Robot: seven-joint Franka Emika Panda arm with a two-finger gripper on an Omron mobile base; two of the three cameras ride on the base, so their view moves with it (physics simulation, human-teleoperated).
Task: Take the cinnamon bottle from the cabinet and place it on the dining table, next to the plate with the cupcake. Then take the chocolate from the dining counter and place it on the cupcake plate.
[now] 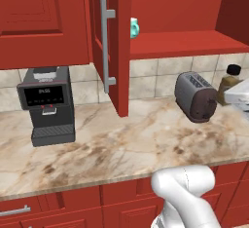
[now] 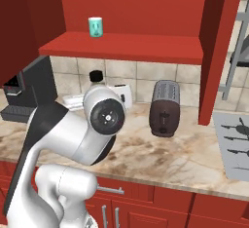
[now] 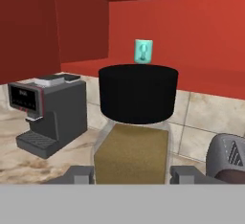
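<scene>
Both fingers (image 3: 79, 174) press against the tan sides of the cinnamon bottle (image 3: 135, 137), gripping it between them; its black cap rises above them. Beyond, past the fingers, a teal cup (image 3: 143, 51) sits on the cabinet (image 3: 191, 36) shelf.

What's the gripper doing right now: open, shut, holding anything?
Gripper: shut on the cinnamon bottle, a finger on each side of its tan body below the black cap.

Grey toaster (image 1: 196, 97) right of black coffee machine (image 1: 46, 104); teal cup (image 2: 96, 27) on shelf.
</scene>
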